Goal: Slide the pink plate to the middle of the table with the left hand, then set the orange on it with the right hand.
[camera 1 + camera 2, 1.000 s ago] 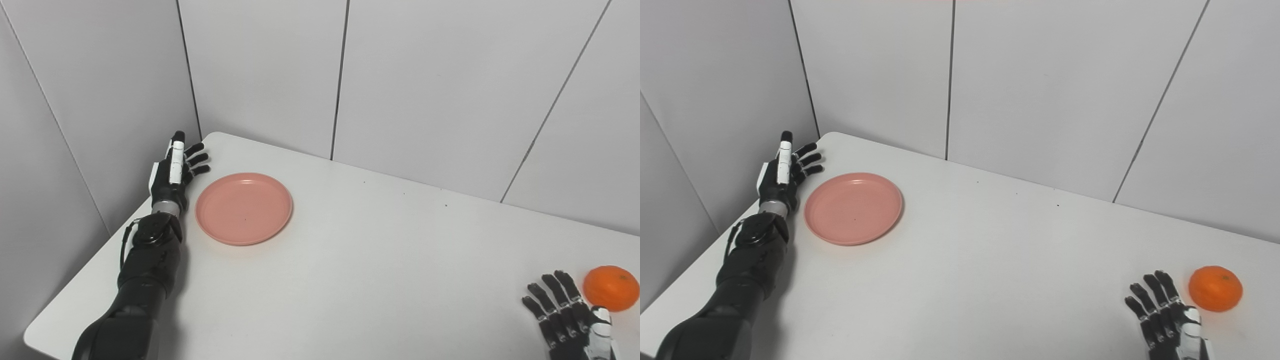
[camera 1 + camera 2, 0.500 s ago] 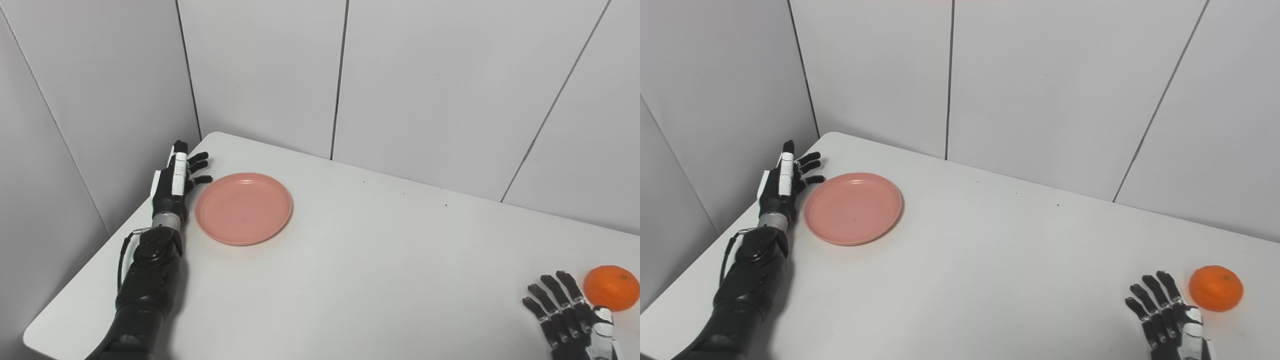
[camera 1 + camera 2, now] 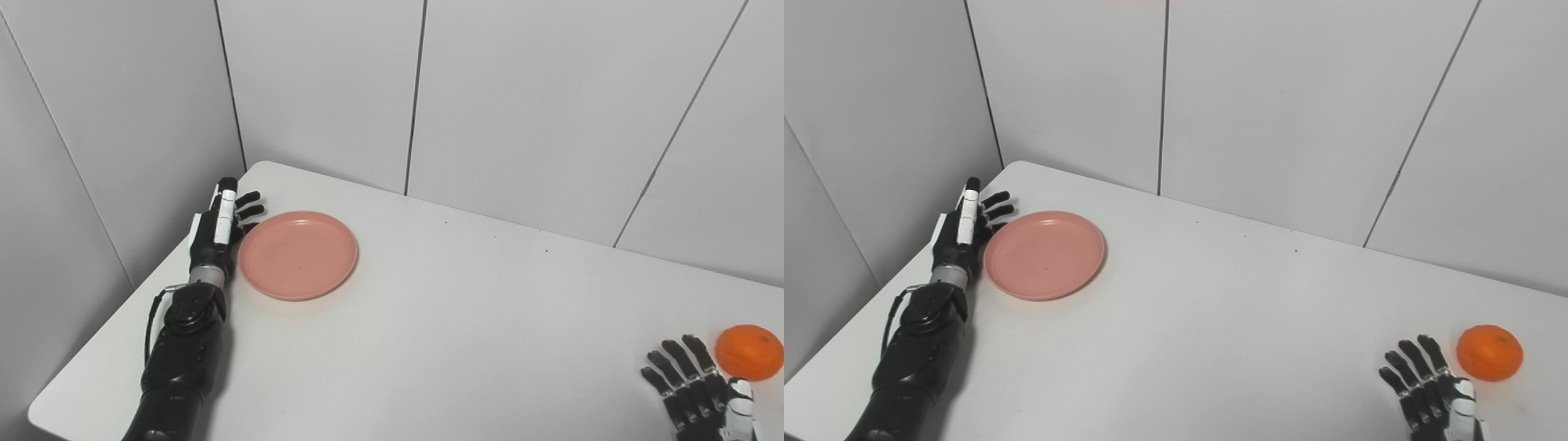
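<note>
At the table's far left, the spread-fingered left hand point(image 3: 217, 229) meets the unmoved pink plate point(image 3: 298, 255); the orange point(image 3: 749, 352) waits beside the splayed, empty right hand point(image 3: 698, 395).

One pink plate point(image 3: 298, 255), one orange point(image 3: 748, 352), two hands: left point(image 3: 219, 223), right point(image 3: 704, 398)

No readable text, labels, numbers on anything, seemingly.

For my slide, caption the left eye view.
Left hand open beside the pink plate; right hand open near the orange.
</note>
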Controlling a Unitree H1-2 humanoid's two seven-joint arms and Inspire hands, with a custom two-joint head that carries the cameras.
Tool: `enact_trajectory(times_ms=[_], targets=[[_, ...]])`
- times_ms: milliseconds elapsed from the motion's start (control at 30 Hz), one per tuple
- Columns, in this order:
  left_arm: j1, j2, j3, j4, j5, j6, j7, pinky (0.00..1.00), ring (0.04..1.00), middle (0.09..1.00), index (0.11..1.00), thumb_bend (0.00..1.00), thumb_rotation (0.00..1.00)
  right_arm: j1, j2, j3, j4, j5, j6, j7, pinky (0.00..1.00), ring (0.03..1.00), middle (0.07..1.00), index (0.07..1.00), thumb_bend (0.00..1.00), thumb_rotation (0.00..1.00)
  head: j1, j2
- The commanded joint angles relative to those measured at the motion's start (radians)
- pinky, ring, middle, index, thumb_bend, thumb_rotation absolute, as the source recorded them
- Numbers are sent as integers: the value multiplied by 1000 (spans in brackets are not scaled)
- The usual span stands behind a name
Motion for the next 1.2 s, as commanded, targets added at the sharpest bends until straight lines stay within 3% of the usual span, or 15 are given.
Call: enact_trajectory(times_ms=[0, 233, 667, 933, 1100, 1167], targets=[[-27, 0, -6, -32, -3, 15, -4, 537, 708, 769, 1000, 881, 924, 70, 19, 10, 50, -2, 29, 5, 825, 837, 855, 884, 718, 929, -1, 1], [-31, -10, -28, -45, 6, 10, -20, 540, 734, 786, 1000, 908, 937, 71, 22, 14, 47, -8, 30, 0, 822, 837, 854, 897, 698, 940, -8, 1], [-28, -49, -46, -164, 11, 110, 4, 576, 762, 768, 1000, 909, 912, 63, 29, 11, 55, -5, 38, -3, 807, 828, 845, 889, 683, 932, -17, -1], [-16, -87, -69, -236, 34, 161, 8, 588, 777, 785, 1000, 831, 939, 63, 27, 12, 56, -5, 36, 4, 814, 831, 851, 898, 676, 934, -22, 2], [-9, -84, -92, -233, 37, 159, -20, 604, 770, 789, 1000, 792, 951, 70, 26, 16, 40, -9, 43, 2, 809, 819, 841, 893, 688, 927, -33, 13], [-5, -85, -100, -237, 36, 169, -25, 615, 786, 830, 1000, 803, 949, 71, 26, 18, 38, -11, 41, 3, 812, 825, 845, 895, 687, 931, -35, 13]])
